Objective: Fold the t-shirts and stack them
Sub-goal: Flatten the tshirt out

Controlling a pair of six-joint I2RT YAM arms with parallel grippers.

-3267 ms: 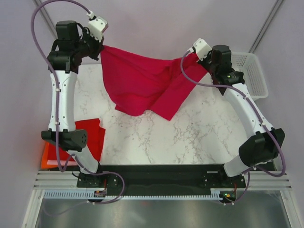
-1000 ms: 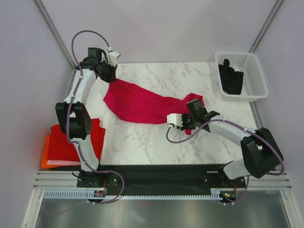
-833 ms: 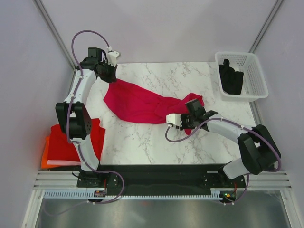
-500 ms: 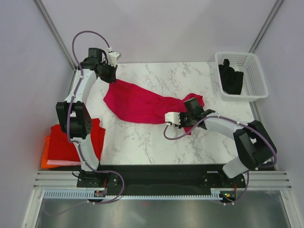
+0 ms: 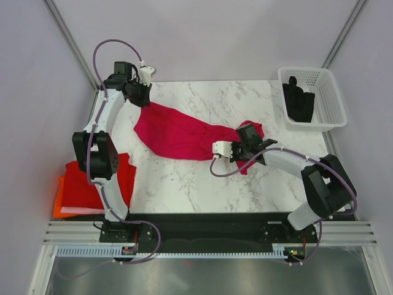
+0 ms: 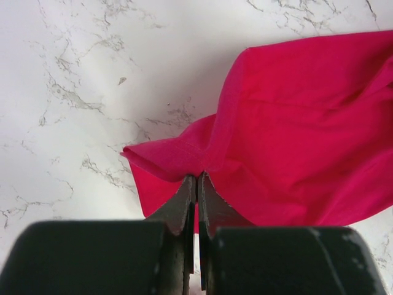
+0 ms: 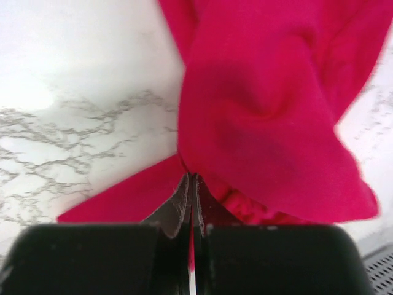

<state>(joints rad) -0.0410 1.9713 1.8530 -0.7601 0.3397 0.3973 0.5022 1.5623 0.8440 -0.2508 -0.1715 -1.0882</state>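
Observation:
A raspberry-crimson t-shirt [image 5: 178, 134] lies stretched and bunched across the middle of the marble table. My left gripper [image 5: 142, 99] is shut on its far left corner; the left wrist view shows the cloth [image 6: 295, 123] pinched at my gripper [image 6: 197, 178]. My right gripper [image 5: 249, 142] is shut on the shirt's right end, low over the table; the right wrist view shows cloth [image 7: 264, 104] folded over my gripper [image 7: 191, 178]. A brighter red shirt [image 5: 120, 175] and an orange one [image 5: 61, 203] lie stacked at the left front.
A white lattice basket [image 5: 328, 101] with a dark garment [image 5: 299, 98] inside stands at the back right. The arm bases sit on a black rail [image 5: 202, 224] along the near table edge.
Earlier both arms held the shirt spread high; it now lies on the table. Over the last second my right gripper has slid a little left and away with the shirt's end. In that second the left has barely moved.

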